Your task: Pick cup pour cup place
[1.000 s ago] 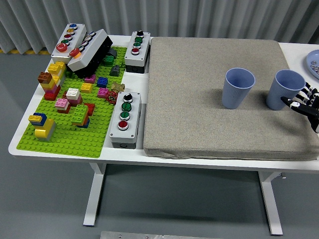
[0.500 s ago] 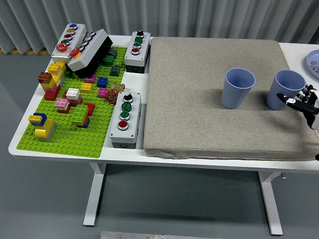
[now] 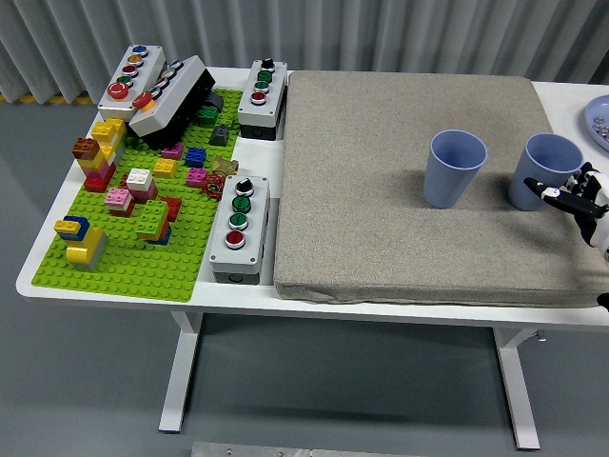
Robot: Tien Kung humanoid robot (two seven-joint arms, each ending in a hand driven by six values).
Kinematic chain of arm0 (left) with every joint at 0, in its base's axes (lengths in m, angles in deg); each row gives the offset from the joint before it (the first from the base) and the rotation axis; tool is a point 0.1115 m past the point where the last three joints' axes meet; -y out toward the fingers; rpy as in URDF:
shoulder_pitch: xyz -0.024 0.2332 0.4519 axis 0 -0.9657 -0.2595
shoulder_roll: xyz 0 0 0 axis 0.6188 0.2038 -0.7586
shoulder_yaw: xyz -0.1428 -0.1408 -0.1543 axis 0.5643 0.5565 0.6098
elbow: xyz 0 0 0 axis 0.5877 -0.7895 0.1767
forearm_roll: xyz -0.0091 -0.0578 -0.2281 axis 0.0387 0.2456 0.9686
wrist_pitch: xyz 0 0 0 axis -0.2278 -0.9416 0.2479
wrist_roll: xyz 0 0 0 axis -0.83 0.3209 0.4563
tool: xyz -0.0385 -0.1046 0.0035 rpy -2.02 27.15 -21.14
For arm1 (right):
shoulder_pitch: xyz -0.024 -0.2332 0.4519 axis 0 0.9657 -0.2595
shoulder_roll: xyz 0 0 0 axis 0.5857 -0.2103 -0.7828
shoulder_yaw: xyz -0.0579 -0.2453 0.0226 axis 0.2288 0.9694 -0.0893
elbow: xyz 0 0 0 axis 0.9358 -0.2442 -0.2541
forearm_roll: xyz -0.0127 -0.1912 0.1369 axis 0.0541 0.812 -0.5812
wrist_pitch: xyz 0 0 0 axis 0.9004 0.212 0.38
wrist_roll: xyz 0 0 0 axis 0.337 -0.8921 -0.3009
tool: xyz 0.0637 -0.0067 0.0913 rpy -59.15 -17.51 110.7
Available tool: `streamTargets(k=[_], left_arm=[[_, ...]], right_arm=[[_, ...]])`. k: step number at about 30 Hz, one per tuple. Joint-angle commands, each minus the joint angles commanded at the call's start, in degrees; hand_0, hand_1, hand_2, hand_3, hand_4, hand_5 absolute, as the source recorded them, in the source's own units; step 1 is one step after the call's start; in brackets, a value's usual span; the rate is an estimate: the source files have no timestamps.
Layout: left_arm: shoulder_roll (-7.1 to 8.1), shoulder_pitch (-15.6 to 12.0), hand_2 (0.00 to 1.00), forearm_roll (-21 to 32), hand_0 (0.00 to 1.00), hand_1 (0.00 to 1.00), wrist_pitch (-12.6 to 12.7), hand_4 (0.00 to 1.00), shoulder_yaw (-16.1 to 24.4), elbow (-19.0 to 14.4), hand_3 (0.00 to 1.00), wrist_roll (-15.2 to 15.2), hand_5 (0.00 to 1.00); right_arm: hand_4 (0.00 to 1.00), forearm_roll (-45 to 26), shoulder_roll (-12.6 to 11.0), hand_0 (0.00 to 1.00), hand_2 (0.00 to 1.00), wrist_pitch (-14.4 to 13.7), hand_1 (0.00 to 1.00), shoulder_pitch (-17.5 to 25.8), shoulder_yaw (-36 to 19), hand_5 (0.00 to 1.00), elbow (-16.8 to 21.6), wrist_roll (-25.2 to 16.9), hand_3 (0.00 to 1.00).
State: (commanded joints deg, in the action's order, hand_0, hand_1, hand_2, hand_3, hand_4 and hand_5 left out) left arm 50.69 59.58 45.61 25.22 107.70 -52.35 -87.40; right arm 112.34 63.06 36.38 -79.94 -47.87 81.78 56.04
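Two light blue cups stand upright on the grey mat (image 3: 381, 190). One cup (image 3: 456, 168) is right of the mat's middle; the other cup (image 3: 547, 169) is near the mat's right edge. My right hand (image 3: 575, 198) comes in from the right edge, its black fingers spread around the right cup's near side, with one fingertip (image 3: 533, 186) at the cup's wall. I cannot tell whether it touches. The fingers are not closed on the cup. My left arm is out of view.
A green brick baseplate (image 3: 124, 262) with several coloured bricks fills the table's left. Grey button boxes (image 3: 238, 228) stand between it and the mat, and others at the back left. A blue plate's rim (image 3: 599, 122) shows at the far right.
My right hand has slid slightly left and up along the right cup, with more of the arm now in view. The cups have not moved.
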Motion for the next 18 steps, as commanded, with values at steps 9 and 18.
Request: streamTargets(k=[9,18], left_arm=[[0.05,0.0,0.915,-0.4,0.88,0.846,0.0,0.63,0.1,0.0,0.799,-0.1,0.919],[0.15,0.0,0.915,-0.7,0.88,0.846,0.0,0.63,0.3,-0.1,0.799,-0.1,0.919]], right_arm=[[0.886,-0.5,0.2,0.941,0.998,0.2,0.932,-0.6,0.5,0.358,-1.0,-0.3,0.968],[0.886,-1.2,0.2,0.938,0.998,0.4,0.929,-1.4,1.3,0.357,-2.5,-0.7,0.965]])
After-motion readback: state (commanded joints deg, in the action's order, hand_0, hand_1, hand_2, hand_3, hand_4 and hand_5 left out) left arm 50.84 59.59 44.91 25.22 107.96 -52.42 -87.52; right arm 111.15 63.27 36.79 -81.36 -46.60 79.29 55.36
